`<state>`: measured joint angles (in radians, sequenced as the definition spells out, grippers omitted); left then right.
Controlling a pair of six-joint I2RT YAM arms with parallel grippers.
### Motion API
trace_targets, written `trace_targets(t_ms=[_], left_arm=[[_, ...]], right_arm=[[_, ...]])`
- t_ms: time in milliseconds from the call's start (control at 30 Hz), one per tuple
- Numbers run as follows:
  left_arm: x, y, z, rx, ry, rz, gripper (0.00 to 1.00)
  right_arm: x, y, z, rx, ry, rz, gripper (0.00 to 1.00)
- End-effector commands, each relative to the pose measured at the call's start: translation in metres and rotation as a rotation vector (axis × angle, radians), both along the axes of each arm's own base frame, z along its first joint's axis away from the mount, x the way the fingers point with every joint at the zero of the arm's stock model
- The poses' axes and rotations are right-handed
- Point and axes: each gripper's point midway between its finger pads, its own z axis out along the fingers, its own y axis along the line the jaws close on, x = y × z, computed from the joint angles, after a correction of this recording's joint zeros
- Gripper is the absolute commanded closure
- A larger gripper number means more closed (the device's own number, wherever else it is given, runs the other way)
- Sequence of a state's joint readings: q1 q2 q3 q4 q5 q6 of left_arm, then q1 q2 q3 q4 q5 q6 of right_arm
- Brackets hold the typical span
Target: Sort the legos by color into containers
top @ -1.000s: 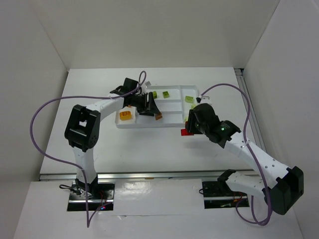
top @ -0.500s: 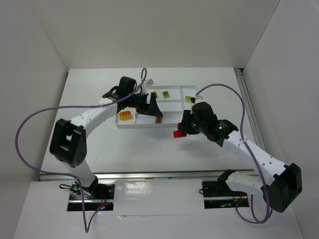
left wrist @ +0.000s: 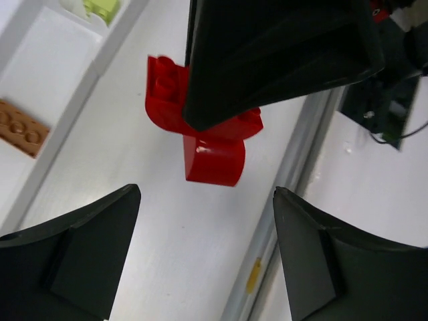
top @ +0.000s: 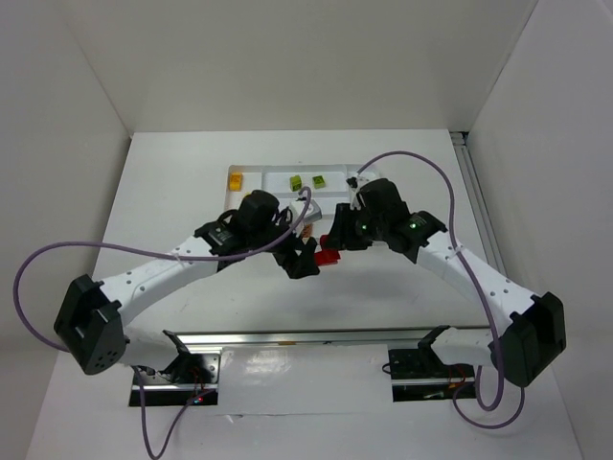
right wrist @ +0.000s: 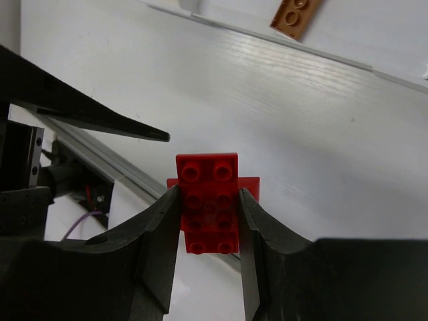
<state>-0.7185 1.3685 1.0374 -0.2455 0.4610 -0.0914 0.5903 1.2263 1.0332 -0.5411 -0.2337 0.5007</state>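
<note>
We've got the right jaws clenched on the red lego point(right wrist: 207, 175), square between them and lifted off the desk point(right wrist: 374, 154) so it can travel to the tray point(left wrist: 60, 67) beyond the tips. Left jaws are released, spread wide, that lego just ahead of their gap; we read it as a handover or regrip.

The right gripper point(top: 331, 243), clamped on a red brick point(top: 328, 256), blocks the way ahead of the left gripper's point(top: 305, 262) spread jaws, seemingly just before the tray point(top: 271, 184). Open table point(top: 172, 192) lies leftward.
</note>
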Motion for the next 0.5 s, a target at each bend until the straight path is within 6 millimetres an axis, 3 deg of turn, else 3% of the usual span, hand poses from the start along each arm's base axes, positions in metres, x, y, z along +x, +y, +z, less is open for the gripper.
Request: trace_targets(t_ms=[0, 133, 267, 467], left_arm=[[0.026, 0.003, 0.025, -0.003, -0.251, 0.068, 0.09], [0.027, -0.001, 0.038, -0.042, -0.296, 0.071, 0.10], [0.020, -0.009, 0.034, -0.051, -0.292, 0.039, 0.19], [0.007, -0.020, 0.030, -0.045, -0.288, -0.024, 0.19]], right_arm=[[-0.009, 0.015, 0.017, 0.087, 0.046, 0.069, 0.85], [-0.010, 0.020, 0.019, 0.120, 0.062, 0.089, 0.85], [-0.014, 0.026, 0.019, 0.153, 0.081, 0.120, 0.85], [-0.016, 0.030, 0.020, 0.171, 0.092, 0.146, 0.85]])
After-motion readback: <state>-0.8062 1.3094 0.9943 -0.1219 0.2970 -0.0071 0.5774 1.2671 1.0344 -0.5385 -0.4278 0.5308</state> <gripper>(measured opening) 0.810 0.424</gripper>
